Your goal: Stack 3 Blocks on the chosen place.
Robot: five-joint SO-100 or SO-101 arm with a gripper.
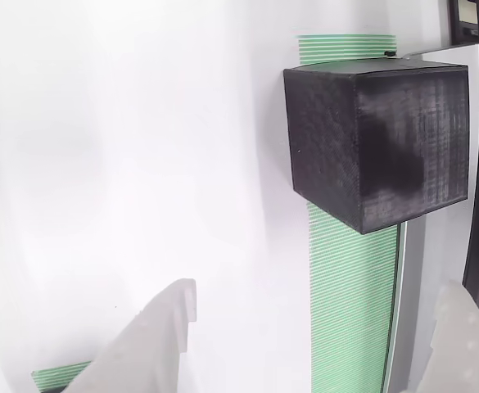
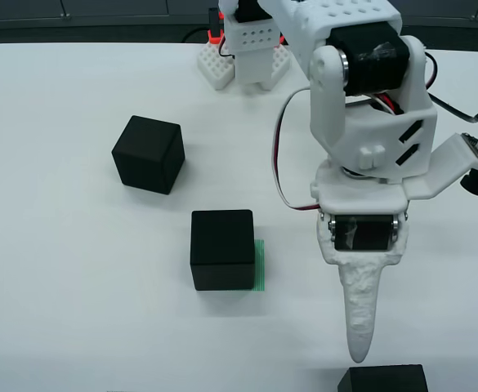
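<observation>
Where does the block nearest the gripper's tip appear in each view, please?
View that rides on the gripper: the block sits upper right, over a green striped band, ahead of the open gripper.
View from above: most likely the same block, cut by the bottom edge, right of centre, just below the fingertip.
Shared landmark: the white gripper, pointing at the block in both.

Even, bright overhead light. From my gripper-mounted view the white surface point(image 1: 124, 164) washes out with glare, my fingertips point(image 1: 153, 344) blurred. The view from above is sharp, shadows soft and short.
</observation>
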